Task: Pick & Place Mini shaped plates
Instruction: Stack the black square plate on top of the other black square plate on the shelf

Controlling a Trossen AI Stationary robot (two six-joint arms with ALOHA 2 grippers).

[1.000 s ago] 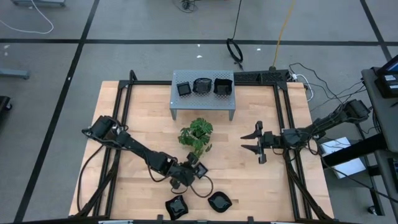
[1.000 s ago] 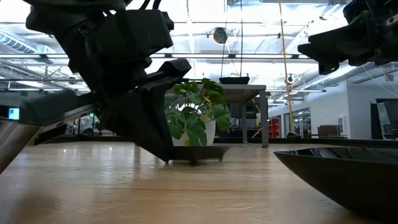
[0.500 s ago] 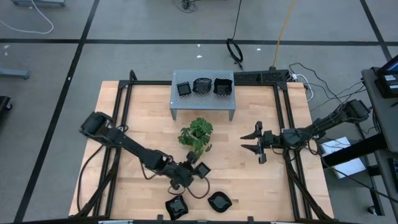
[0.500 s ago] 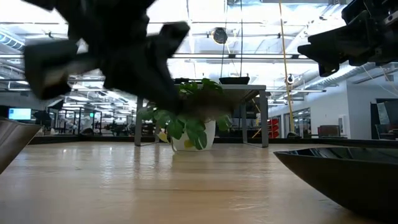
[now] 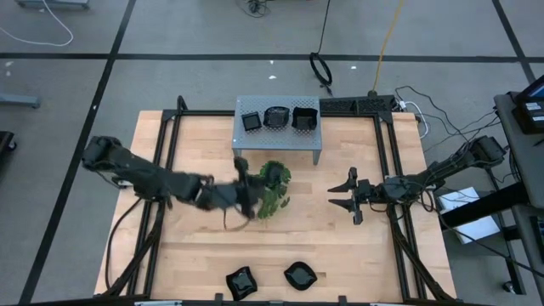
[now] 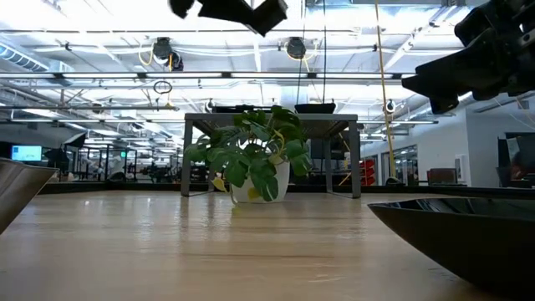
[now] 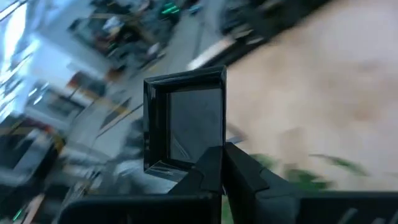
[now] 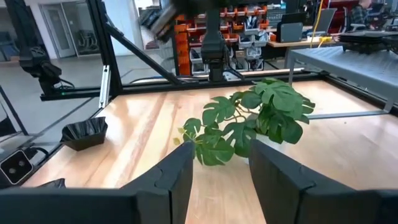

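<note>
The left gripper (image 7: 217,163) pinches a small glossy black square plate (image 7: 185,118) beside the green leafy plant (image 5: 270,187). The grey perforated metal shelf (image 5: 277,137) lies just beyond, toward the bench's far edge. The right gripper (image 5: 348,195) waits spread.

Glossy black plate (image 7: 185,118), wood table (image 5: 195,246).

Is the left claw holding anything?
Yes. The left gripper is shut on the edge of a square plate, which the wrist view shows lifted in the air.

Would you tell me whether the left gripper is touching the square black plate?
Touching. The left wrist view shows the left gripper with its fingers shut on the lower edge of the square plate, holding it up off the table.
</note>
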